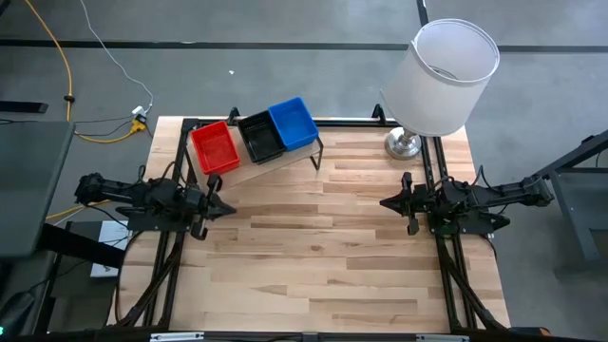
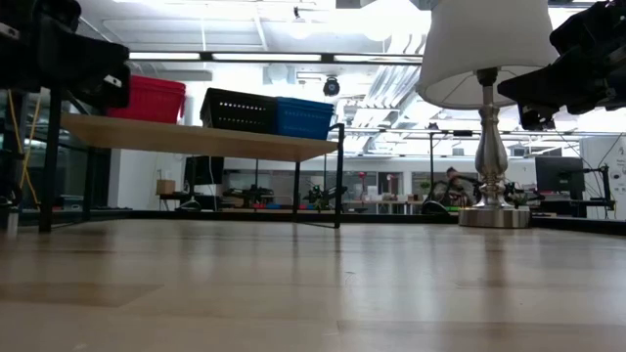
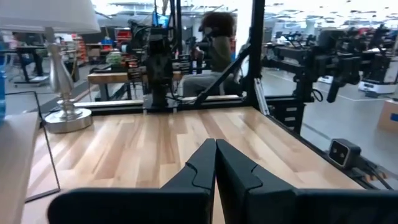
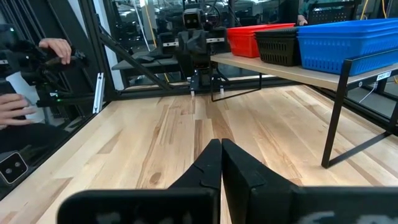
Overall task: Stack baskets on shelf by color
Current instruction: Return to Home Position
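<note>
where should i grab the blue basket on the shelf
I'd take the blue basket by its wall on the side facing the lamp, coming down from above: its top is open and that side is free, while the black basket sits against the other.

The wooden surface (image 1: 323,247) carries a lamp (image 1: 439,81) far right and the shelf (image 2: 196,137) far left. On the shelf sit a red basket (image 1: 215,147), black basket (image 1: 260,137) and blue basket (image 1: 293,123).
</note>
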Robot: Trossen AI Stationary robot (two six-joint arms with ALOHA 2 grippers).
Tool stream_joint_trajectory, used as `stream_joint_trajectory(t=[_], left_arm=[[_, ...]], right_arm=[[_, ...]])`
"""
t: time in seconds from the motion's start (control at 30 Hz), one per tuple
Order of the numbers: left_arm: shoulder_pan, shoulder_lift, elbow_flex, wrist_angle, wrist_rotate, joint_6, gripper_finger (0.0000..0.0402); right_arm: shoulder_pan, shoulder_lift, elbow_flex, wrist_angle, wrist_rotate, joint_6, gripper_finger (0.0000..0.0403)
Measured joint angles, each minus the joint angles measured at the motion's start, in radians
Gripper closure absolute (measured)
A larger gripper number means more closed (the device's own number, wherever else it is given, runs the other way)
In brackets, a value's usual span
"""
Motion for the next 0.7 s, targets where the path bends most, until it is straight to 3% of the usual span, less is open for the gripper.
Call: stream_joint_trajectory(t=[0.7], left_arm=[[0.0,0.013,0.0,0.005,-0.016,0.028,0.0398]], right_arm=[[0.0,0.0,0.0,0.0,-0.001,0.0,0.0402]])
